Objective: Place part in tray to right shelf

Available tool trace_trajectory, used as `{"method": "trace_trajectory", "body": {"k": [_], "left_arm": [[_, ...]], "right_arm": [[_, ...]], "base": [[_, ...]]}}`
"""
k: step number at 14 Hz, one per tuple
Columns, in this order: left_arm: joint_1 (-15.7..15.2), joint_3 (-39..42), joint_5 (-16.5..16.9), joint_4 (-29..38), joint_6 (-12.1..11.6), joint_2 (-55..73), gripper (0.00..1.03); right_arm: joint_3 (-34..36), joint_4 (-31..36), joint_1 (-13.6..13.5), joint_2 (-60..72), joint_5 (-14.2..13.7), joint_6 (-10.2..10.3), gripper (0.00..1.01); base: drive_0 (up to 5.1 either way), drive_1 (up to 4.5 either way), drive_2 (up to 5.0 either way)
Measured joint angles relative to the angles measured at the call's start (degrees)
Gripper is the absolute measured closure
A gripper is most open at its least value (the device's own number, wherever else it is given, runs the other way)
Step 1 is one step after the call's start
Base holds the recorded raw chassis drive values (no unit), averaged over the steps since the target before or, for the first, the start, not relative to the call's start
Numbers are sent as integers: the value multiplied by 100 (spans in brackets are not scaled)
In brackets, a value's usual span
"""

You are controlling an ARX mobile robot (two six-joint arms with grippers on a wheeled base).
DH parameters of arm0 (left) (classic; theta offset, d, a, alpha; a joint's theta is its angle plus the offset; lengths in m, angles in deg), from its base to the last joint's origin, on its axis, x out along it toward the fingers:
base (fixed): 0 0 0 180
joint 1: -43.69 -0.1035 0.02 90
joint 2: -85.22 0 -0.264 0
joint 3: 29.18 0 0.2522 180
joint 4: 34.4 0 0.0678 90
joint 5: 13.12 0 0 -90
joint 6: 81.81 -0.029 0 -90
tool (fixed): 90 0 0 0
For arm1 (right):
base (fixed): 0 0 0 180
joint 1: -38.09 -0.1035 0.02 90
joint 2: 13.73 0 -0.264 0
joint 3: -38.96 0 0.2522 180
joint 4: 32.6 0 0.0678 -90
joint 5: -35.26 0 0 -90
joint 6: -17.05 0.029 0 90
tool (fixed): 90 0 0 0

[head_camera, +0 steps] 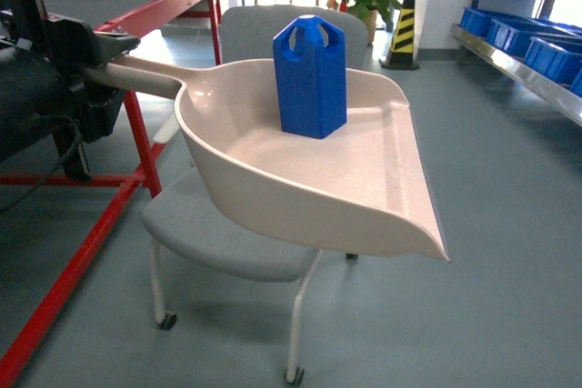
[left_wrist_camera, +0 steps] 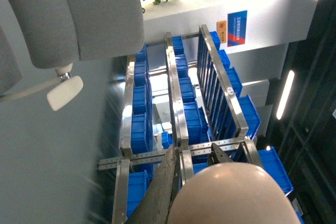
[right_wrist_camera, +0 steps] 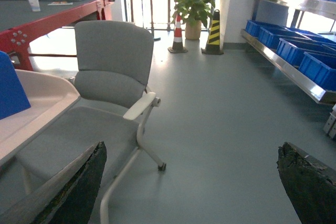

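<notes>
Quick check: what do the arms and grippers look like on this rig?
Left arm is matte black and bulky, with a black cable looping below it. Its gripper is black too; in the left wrist view only a dark grey tapered finger edge shows. The right gripper has wide dark fingers with rough, worn, mottled pads. No markings visible.

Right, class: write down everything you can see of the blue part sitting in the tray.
The part is a small bright-blue block, plastic by its look, taller than wide, with bevelled top edges and a looped handle pierced by holes. It stands upright near the back of the beige tray, resting on the tray's floor and touching nothing else. The tray is held in the air above a grey chair. The right wrist view catches only one blue edge of it.
</notes>
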Motion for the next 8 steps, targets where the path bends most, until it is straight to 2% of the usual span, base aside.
{"method": "trace_trajectory", "body": {"k": [8], "left_arm": [[2,0,-15,-20,0,0,90]], "right_arm": [[2,-22,0,-11,0,0,3]], "base": [[-1,431,-433]]}}
